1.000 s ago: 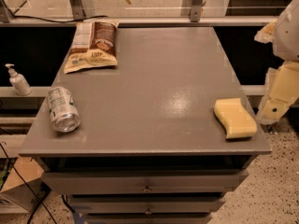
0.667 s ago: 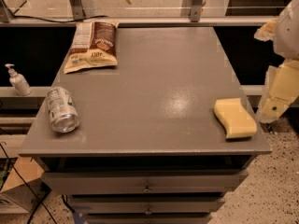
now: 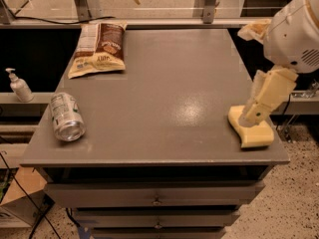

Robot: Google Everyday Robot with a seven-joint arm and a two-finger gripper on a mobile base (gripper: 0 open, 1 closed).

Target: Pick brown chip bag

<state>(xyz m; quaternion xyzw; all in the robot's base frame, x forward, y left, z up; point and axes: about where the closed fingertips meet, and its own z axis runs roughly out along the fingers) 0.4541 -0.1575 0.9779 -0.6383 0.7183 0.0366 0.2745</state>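
Observation:
The brown chip bag [image 3: 99, 49] lies flat at the far left corner of the grey table [image 3: 169, 83], with dark brown and cream panels. My gripper [image 3: 249, 117] hangs from the white arm [image 3: 294, 31] at the right edge of the table, pointing down over the near right corner. It is far from the bag, a full table width to the right and nearer the front. It holds nothing that I can see.
A yellow sponge [image 3: 253, 133] lies right under the gripper at the near right corner. A silver-green can [image 3: 66, 117] lies on its side at the near left edge. A soap dispenser [image 3: 19, 86] stands on a shelf to the left. Drawers [image 3: 157, 195] sit below the tabletop.
The arm and gripper have moved left, in over the table's right edge, and now overlap the yellow sponge. The bag, can and sponge have not moved.

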